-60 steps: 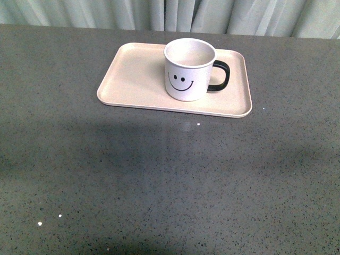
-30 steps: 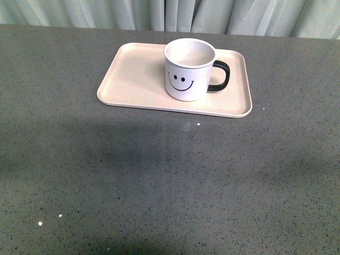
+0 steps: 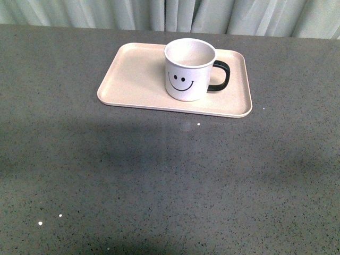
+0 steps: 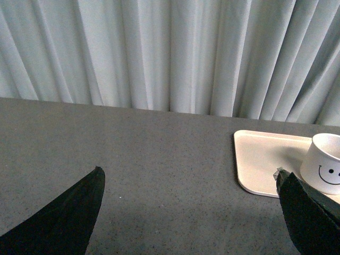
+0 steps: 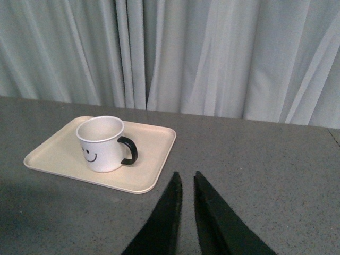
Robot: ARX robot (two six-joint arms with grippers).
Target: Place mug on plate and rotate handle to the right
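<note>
Both pincers (image 4: pixel 191 212) (image 5: pixel 187 183) have black, tapered fingers

mug (image 4: pixel 325 170) cut off at left wrist frame edge; left gripper (image 4: pixel 191 212) fingertips only

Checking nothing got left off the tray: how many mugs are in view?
1. The white cylindrical mug with a black smiley face stands upright on the pale pink-beige rectangular tray, right of centre, black handle pointing right. No others visible.

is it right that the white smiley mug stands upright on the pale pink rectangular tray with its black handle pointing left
Not quite. The white smiley mug does stand upright on the pale pink rectangular tray, but its black handle points right, not left, as the front view shows.
</note>
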